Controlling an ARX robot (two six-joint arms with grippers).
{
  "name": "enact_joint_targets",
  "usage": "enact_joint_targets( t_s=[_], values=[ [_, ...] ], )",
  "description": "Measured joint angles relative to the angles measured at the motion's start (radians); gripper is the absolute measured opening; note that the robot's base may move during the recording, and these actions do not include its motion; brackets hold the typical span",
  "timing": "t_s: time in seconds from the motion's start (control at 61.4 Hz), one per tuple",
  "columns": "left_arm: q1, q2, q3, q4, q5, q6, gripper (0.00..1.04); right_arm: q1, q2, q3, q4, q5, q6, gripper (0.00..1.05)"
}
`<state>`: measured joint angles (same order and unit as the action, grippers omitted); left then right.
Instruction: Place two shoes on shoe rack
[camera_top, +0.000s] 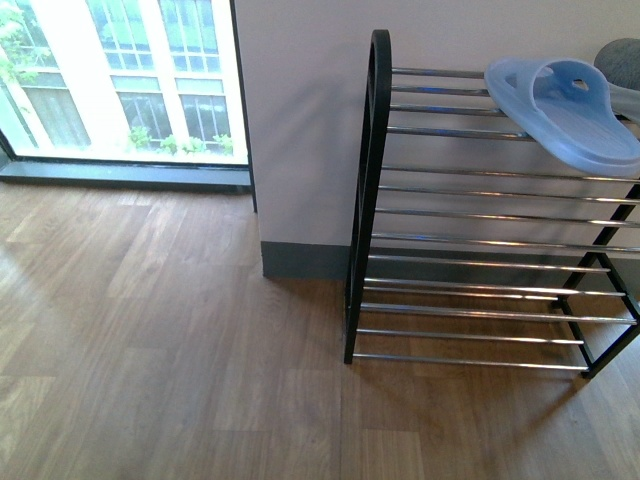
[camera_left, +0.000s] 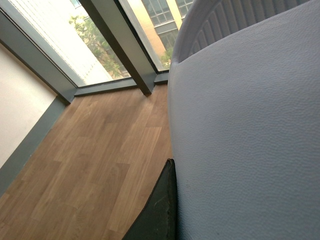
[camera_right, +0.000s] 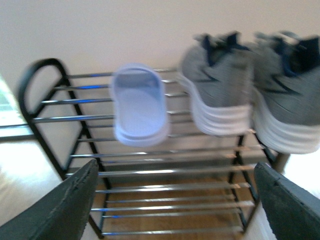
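Both shoes up on the rack, job looks all but done

From the right wrist view, blurred, the two grey shoes (camera_right: 220, 82) (camera_right: 290, 95) sit side by side on the top tier of the rack (camera_right: 45, 100), heels and white soles hanging out over the front bars, just beside a blue slipper (camera_right: 139, 105). The right tool (camera_right: 175, 205) stands spread wide and empty, both fingers framing the rack, well apart from the shoes. The front view catches the rack (camera_top: 378, 190) against the wall with the slipper (camera_top: 565, 105) on top; only a grey edge of one shoe (camera_top: 622, 55) peeks in at the frame's corner. The left wrist view is filled by a pale surface, so the left tool's state cannot be told. Judging by this, placing is finished; only pulling the arm clear seems left.
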<state>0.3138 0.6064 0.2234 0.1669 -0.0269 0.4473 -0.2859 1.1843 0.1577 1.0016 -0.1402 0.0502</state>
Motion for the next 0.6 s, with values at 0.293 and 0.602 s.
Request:
enact_joint_targets(
  t_s=[0.293,0.602],
  values=[
    [0.0,0.0,0.0,0.0,0.0,0.0,0.02,0.095,-0.203,-0.101,-0.093,-0.041,-0.041,0.35],
    [0.0,0.0,0.0,0.0,0.0,0.0,0.02,0.177,-0.463,-0.137,-0.308,0.038,-0.047,0.01]
  ],
)
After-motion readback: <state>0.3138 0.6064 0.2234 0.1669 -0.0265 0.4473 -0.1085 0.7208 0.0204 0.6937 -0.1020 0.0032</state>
